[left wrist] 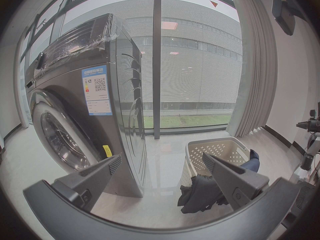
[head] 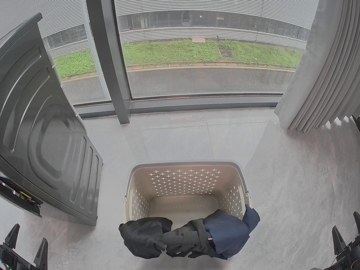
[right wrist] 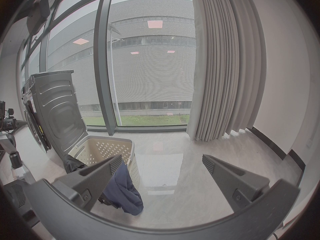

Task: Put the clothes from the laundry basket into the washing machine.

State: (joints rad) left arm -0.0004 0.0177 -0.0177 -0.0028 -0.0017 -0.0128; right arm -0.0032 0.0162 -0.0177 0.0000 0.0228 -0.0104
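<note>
A beige laundry basket point(head: 185, 186) stands on the floor in front of me. Over its near rim hang a black garment point(head: 144, 237), a dark grey one point(head: 183, 240) and a navy one point(head: 230, 231). The grey washing machine point(head: 41, 132) is to the left of the basket; its round front door point(left wrist: 60, 137) looks closed. My left gripper point(head: 26, 244) is low at the near left, open and empty, with the basket point(left wrist: 213, 150) and clothes point(left wrist: 200, 194) beyond it. Low at the near right is my right gripper point(head: 347, 231), also open and empty, well right of the basket point(right wrist: 103, 147) and the navy garment point(right wrist: 123, 190).
A grey curtain point(head: 326, 64) hangs at the far right. A dark window post point(head: 107, 49) stands behind the basket, with glass to the floor on both sides. Bare tiled floor point(head: 300, 192) stretches to the right of the basket and behind it.
</note>
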